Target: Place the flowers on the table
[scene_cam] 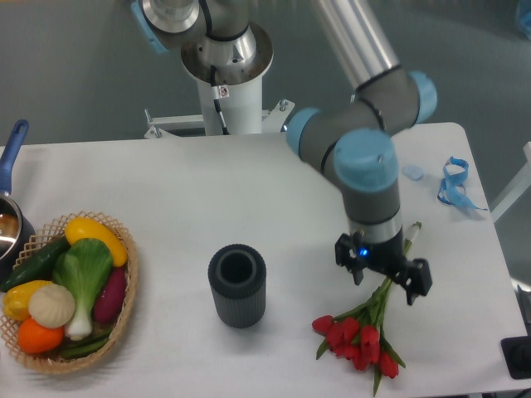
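Note:
The flowers (357, 338), a bunch of red tulips with green leaves and pale stems, lie flat on the white table (249, 191) near its front right. Their stems run up and to the right, passing under my gripper (384, 270). The gripper hangs well above the stems with its two fingers spread wide, open, holding nothing.
A dark grey ribbed vase (237, 285) stands upright left of the flowers. A wicker basket of vegetables (66, 292) sits at the front left, a pot with a blue handle (10, 178) behind it. A blue ribbon (455, 182) lies at the right edge.

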Robot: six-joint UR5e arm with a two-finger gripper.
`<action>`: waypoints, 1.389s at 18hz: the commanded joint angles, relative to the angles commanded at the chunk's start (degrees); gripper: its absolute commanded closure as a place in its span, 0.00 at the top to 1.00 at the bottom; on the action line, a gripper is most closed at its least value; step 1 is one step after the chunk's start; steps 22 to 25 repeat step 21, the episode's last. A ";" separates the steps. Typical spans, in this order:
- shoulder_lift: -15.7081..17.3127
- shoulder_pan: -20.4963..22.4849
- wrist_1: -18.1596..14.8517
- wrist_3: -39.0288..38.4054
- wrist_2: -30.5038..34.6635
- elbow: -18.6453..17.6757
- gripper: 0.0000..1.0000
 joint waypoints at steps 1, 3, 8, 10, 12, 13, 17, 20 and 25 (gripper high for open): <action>1.49 1.05 -0.61 0.17 -0.26 -0.18 1.00; 3.78 3.25 -3.94 2.88 -3.58 0.26 1.00; 8.61 10.10 -12.03 15.27 -8.26 0.52 1.00; 10.11 11.69 -14.67 18.88 -8.09 0.52 1.00; 11.78 15.12 -18.36 24.67 -8.44 0.26 1.00; 12.31 16.35 -19.42 27.92 -8.53 0.00 1.00; 13.89 21.62 -21.71 38.82 -12.65 -1.05 1.00; 14.68 23.39 -21.71 42.45 -14.32 -2.29 1.00; 14.69 23.56 -21.71 42.45 -14.41 -2.29 1.00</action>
